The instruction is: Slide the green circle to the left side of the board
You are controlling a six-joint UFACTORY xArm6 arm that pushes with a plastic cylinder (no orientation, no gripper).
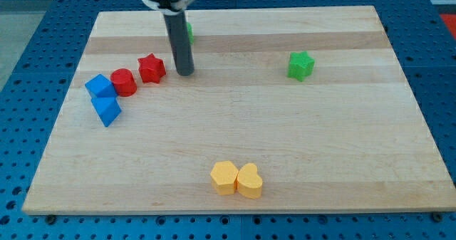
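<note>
Surface: pale wooden table [235, 147] with visible grain, resting on a blue perforated base [28, 162] that shows around all its edges.
Nearest blocks: yellow hexagon [224, 177] and yellow heart [250, 181] at the view's bottom centre, touching side by side, hexagon on the view's left.
Left cluster, lower: blue wedge-shaped block [107, 111] near the view's left edge, touching the blue cube [100, 87] just above it.
Left cluster, upper: red cylinder [124, 82] just beside the blue cube, then red star [151, 68] next along to the view's right, the two reds nearly touching.
Right side: green star [301, 65] standing alone, well apart from everything else.
Rod end: my tip [184, 73] rests on the table just to the view's right of the red star, close but not clearly touching it.
Gripper: none fitted, so nothing is grasped; the arm ends in the dark rod only.
Task block: green circle [189, 32] sits near the view's top edge, mostly hidden behind the rod, only a green sliver showing at the rod's right side; its shape cannot be made out.
</note>
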